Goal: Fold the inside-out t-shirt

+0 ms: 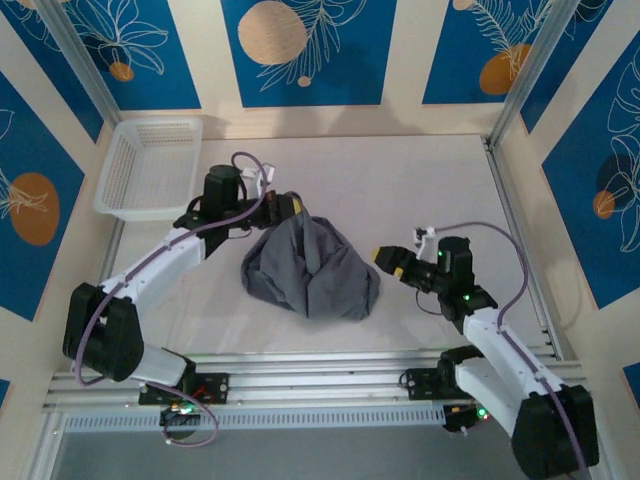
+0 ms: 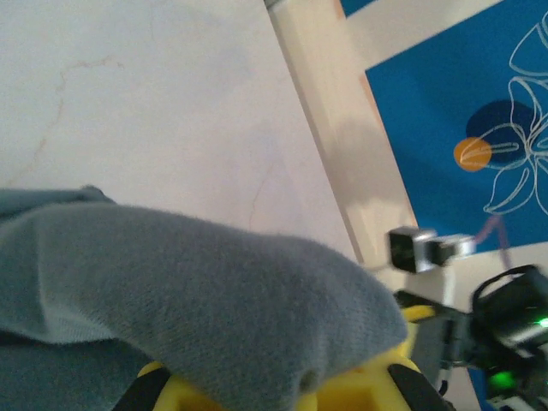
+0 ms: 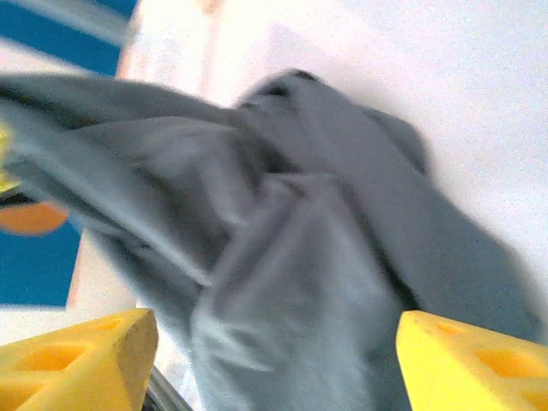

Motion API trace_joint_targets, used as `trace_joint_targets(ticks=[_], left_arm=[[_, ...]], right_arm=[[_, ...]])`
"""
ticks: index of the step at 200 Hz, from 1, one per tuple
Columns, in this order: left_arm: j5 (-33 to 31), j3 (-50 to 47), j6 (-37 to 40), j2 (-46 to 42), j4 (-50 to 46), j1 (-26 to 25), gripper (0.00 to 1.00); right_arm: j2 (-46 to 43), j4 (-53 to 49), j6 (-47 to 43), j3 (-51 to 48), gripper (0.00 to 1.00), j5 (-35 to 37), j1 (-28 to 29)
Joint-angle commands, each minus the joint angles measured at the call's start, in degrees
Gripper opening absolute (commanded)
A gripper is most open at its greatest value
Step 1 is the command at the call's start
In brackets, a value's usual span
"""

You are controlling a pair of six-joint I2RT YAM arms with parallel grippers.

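Barely begun: my left hand (image 1: pixel 289 207) was clamped on a bunched edge of the inside-out t-shirt (image 1: pixel 312 268), tenting the crumpled heap up at mid-worktop (image 1: pixel 400 180). My right hand (image 1: pixel 386 260) gaped wide and empty just beside it. Flattening and every fold were yet to do.

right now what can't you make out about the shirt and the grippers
Shirt sleeves, collar and seams: top view, bunched in a heap; right wrist view, blurred.
Which part of it the left gripper holds: left wrist view, cloth drapes over its fingers.
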Motion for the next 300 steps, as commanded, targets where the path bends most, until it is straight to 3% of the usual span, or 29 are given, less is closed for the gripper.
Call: trace_joint_targets(ticks=[1,26,56,72,81,82,85,86,91,112,141,164,191,209,227,249,269,300], left_arm=[[0.66,3.32,3.91,0.64,-3.2,-2.19,0.0],[-0.42,5.52,4.28,1.16,-4.64,-3.27,0.0],[-2.35,6.35,4.3,-0.46,-5.77,-3.59,0.0],[-3.9,6.36,4.6,-2.22,-6.66,-3.4,0.0],[-4.75,6.87,5.42,-2.96,-8.35,-3.03,0.0],[-4.93,6.98,5.54,-3.0,-8.6,-2.96,0.0],[-5.51,7.3,6.13,-3.04,-9.54,-2.83,0.0],[-5.75,7.46,6.24,-3.13,-9.85,-2.77,0.0],[-7.16,8.19,7.27,-3.22,-12.08,-2.42,0.0],[-15.06,10.33,13.04,-1.09,-20.37,-0.32,0.0],[-23.08,8.62,23.63,6.14,-18.59,3.47,0.0],[-18.73,9.97,24.31,9.01,-18.39,6.23,0.0],[-13.0,7.17,20.66,2.25,-13.76,6.17,0.41],[-11.33,3.86,18.64,-5.74,-12.29,5.78,0.54],[-14.06,-0.61,19.56,-13.88,-12.6,1.91,0.59],[-21.71,-3.63,24.32,-18.41,-16.26,-8.19,0.59],[-26.3,-4.65,25.74,-15.42,-16.93,-13.82,0.59],[-29.27,-3.78,25.08,-6.04,-11.22,-14.53,0.63]], right_arm=[[4.02,-1.41,-23.19,8.28,0.79,4.32,8.37],[16.52,-1.04,-33.88,16.26,0.78,5.44,17.07],[31.68,7.68,-34.99,20.12,0.76,13.75,21.68],[38.19,8.95,-34.21,22.94,0.53,14.69,22.15],[39.75,7.34,-33.11,24.92,0.32,13.07,22.18],[39.82,7.15,-32.92,25.1,0.25,13.07,22.18],[39.81,6.66,-32.54,25.67,0.19,11.73,22.09],[39.76,6.55,-32.42,25.74,0.11,11.73,22.09],[39.12,5.96,-31.83,26.33,0.0,9.69,22.0],[32.3,4.64,-26.34,26.88,0.0,-0.57,21.42],[24.1,8.35,-8.46,27.51,0.0,-15.07,16.76],[20.95,12.17,5.94,27.48,0.0,-15.89,12.95],[21.22,13.93,15.87,27.1,0.0,-11.48,9.98],[22.91,10.97,17.02,28.39,0.0,-9.36,8.55],[24.42,6.9,17.02,30.3,0.0,-8.58,7.72],[25.7,7.48,16.97,31.22,0.0,-10.21,7.67],[26.39,7.58,16.77,32.66,0.0,-12.17,8.19],[26.87,6.82,15.64,34.8,0.0,-15.38,9.88]])
